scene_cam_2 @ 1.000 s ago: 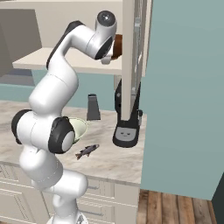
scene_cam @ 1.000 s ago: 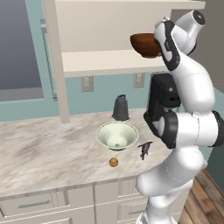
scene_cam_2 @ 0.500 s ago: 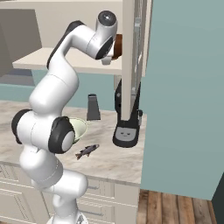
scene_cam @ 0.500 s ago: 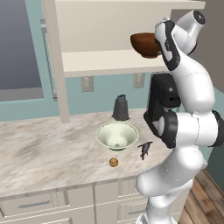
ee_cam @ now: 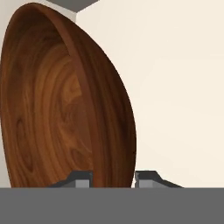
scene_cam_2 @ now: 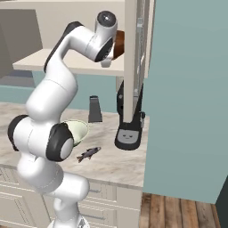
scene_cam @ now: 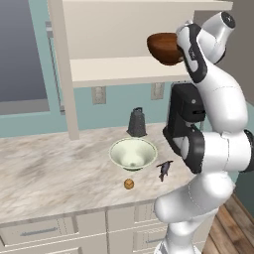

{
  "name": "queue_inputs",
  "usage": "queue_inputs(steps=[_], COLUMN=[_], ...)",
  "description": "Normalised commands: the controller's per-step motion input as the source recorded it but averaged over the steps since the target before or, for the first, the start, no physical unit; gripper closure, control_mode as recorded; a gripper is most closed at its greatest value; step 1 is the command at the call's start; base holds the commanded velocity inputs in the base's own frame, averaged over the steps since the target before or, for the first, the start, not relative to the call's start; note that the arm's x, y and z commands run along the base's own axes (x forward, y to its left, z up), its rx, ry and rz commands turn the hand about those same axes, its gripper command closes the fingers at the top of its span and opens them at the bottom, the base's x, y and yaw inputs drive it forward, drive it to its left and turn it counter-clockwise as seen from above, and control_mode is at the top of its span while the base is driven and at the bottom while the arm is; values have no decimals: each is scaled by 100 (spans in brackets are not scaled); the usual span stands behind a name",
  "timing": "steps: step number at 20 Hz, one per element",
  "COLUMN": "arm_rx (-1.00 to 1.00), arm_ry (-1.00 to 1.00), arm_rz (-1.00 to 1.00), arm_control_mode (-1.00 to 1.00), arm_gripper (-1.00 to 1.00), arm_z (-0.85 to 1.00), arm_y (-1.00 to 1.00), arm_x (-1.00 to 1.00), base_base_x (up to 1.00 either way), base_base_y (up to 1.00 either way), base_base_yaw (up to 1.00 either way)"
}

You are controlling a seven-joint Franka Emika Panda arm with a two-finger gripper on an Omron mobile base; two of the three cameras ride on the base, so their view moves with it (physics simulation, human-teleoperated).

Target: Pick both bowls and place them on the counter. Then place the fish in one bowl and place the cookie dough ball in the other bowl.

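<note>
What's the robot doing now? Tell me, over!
Gripper straddling brown bowl's rim on shelf, bowl starting to lift. Green bowl, fish, dough ball on counter. Nothing blocking.

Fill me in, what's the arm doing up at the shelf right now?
The end effector is up at the shelf, its fingers straddling the rim of the reddish-brown bowl, one inside and one outside. That bowl is tilting up, just starting to lift off the shelf. The cream and green bowl is already on the counter, with the fish and the cookie dough ball lying loose beside it, neither in a bowl yet.
</note>
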Motion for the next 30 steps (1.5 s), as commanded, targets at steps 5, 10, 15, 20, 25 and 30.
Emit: queue_inputs(steps=[5,10,15,20,25,30], arm_rx=[5,13,13,1,0,0], arm_ry=[0,0,0,3,13,11], arm_rz=[0,-4,-8,-8,-2,-3], arm_control_mode=[-100,-100,-100,-100,-100,-100], arm_gripper=[100,100,100,100,100,100], arm_z=[3,3,0,0,0,0], arm_y=[8,4,12,24,30,17], arm_x=[-47,-61,-68,-66,-52,-62], base_base_x=[0,0,0,0,0,0], base_base_y=[0,0,0,0,0,0], base_base_yaw=[0,0,0,0,0,0])
